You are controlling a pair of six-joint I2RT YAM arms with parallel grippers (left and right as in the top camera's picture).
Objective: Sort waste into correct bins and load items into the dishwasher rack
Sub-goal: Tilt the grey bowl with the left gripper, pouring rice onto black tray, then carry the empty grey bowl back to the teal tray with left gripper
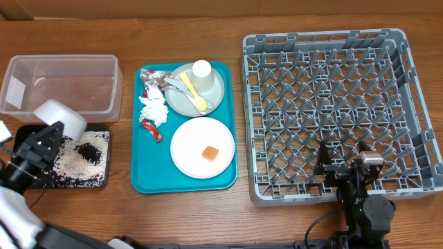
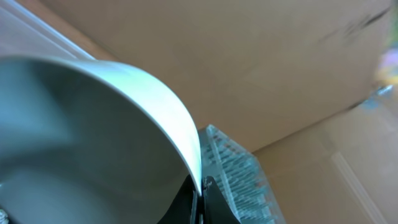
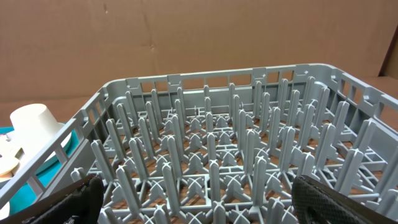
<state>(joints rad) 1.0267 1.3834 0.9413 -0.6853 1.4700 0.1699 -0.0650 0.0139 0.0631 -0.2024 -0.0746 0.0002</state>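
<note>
Wooden desk, brown cardboard backdrop; two arms at the lower edge of the overhead view.

- Left pincer (image 2: 200, 198): clenched on the rim of the white bowl (image 1: 61, 116). Bowl is lifted and tipped, mouth turned down toward the lower left corner of the frame. Its inside looks bare in the wrist view, though that view is blurred and shows only part of it.
- Black tray (image 1: 97, 185): directly below the bowl, lower left. Holds the white rice grains (image 1: 69, 164) with a bare patch of the tray showing through.
- Clear tub (image 1: 76, 86): just above the black tray, upper left. Nothing visible inside.
- Teal tray (image 1: 145, 181), centre:
  - crumpled foil wrapper (image 1: 151, 77), white napkin (image 1: 154, 111) and red packet (image 1: 152, 130) along its left side
  - grey-green plate (image 1: 216, 93) at the top, carrying the white cup (image 1: 201, 71), the yellow spoon (image 1: 194, 93) and what is probably the fork (image 1: 173, 84)
  - pale plate (image 1: 187, 155) below, with the orange cube (image 1: 210, 153) on it
- Dishwasher rack (image 1: 325, 38): right half of the frame, no items loaded.
- Right pincer (image 3: 205, 208): released, jaws wide, grasping nothing, parked at the rack's lower edge.

Step in hand: emptying the bowl's rice into the black tray, apparently near done.

Next move calls for: righting the bowl, then setting it down on the left part of the teal tray. The reach to the rack is long for the left arm, so a handover to the right may be needed.
</note>
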